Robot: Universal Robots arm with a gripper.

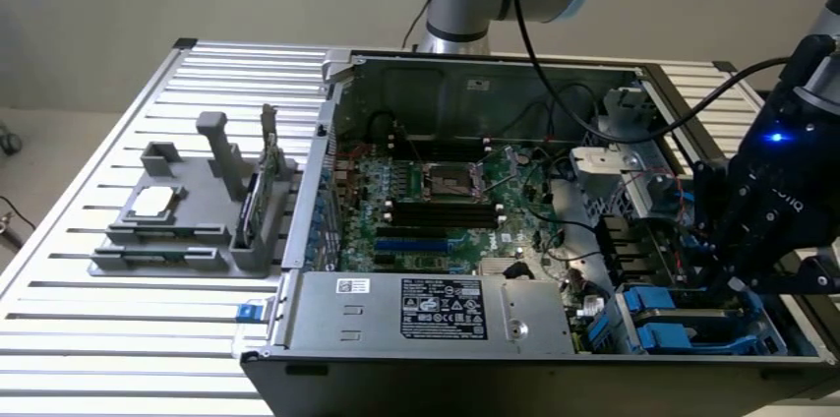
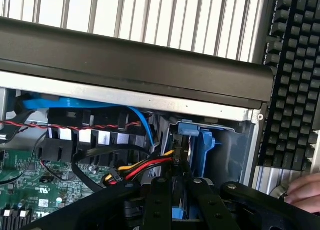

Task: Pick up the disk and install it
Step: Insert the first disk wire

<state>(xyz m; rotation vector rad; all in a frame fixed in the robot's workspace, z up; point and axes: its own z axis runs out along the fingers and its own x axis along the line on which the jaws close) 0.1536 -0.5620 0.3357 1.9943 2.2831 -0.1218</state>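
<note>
**Disk was already down in the drive bay, gripper hanging right over it**

So at this point the arm had its gripper (image 1: 768, 210) down at the drive-bay corner of the open PC case (image 1: 525, 240), over on the exterior view's right. In the wrist view the gripper (image 2: 181, 182) had its two black fingers (image 2: 157, 200) pointing straight into the bay, and they looked close together around something dark standing on edge between them. I'd guess that was the disk (image 2: 179, 155) seen edge-on, with its blue carrier (image 2: 197, 140) sitting inside the bay. Honestly I couldn't tell whether the fingers were really clamped on it or just beside it.

The red, yellow and black power wires (image 2: 145, 167) ran right up to that same spot, and a blue data cable (image 2: 75, 104) curved along behind.

Progress-wise: the pickup looked done, since the grey holder rack (image 1: 197, 220) on the slatted surface (image 1: 79, 338) had no drive that I could make out, but a small square chip (image 1: 152, 203) and an upright green circuit board. The insert looked mostly in, but whether it was fully seated wasn't visible.

Also a person's hand (image 2: 302, 190) was at the edge near a black keyboard (image 2: 292, 80).
</note>
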